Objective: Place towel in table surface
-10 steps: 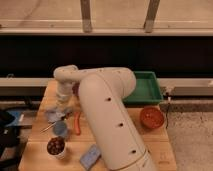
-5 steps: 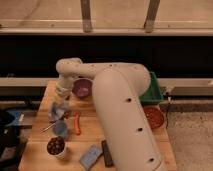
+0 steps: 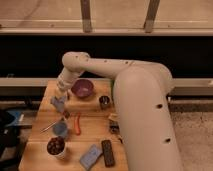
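A small grey-blue crumpled thing (image 3: 57, 104), which looks like the towel, hangs at the end of my arm over the left part of the wooden table (image 3: 92, 132). My gripper (image 3: 60, 98) is right at it, above the table's back left area and left of the purple bowl (image 3: 82, 88). I cannot tell whether the towel touches the wood.
A dark cup (image 3: 105, 102) stands right of the bowl. An orange carrot-like piece (image 3: 77, 124), a blue cup (image 3: 61, 130), a spoon (image 3: 49, 126), a cup with brown contents (image 3: 56, 146), a blue sponge (image 3: 90, 156) and a black remote (image 3: 107, 152) lie toward the front. My arm covers the table's right side.
The arm has risen and its forearm now covers the table's right side. The gripper has risen at the table's left, with the grey-blue thing at its tip.
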Controlling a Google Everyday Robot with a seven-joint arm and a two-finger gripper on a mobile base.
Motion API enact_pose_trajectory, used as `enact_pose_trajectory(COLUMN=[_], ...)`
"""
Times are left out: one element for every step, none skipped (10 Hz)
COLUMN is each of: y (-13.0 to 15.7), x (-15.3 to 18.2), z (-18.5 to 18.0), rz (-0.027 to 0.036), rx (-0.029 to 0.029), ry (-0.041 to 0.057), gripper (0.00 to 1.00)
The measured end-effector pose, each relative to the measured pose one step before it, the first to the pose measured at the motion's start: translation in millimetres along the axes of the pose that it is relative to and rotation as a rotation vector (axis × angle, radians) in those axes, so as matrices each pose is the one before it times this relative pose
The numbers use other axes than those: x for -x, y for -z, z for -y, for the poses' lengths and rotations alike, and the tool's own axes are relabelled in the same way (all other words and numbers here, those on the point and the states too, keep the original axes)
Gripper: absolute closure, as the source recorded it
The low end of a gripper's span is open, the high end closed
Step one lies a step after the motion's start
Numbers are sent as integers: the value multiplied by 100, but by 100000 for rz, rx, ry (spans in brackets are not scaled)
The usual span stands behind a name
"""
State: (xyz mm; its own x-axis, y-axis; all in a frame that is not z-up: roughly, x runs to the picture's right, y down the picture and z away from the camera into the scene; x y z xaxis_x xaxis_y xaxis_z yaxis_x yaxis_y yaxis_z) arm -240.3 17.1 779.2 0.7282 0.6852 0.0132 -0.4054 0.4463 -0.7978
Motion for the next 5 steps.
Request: enact_pose_trajectory(y=[1643, 1157, 1244, 1237, 1035], x=[215, 287, 459, 653, 596], z=[-194, -239, -428, -563, -394], rz=[3028, 2270, 2422, 2297, 1705], rx=[-916, -674, -838, -1048, -1190], ry=[1059, 1003, 1518, 2035, 1829], gripper=[100, 100, 100, 100, 100])
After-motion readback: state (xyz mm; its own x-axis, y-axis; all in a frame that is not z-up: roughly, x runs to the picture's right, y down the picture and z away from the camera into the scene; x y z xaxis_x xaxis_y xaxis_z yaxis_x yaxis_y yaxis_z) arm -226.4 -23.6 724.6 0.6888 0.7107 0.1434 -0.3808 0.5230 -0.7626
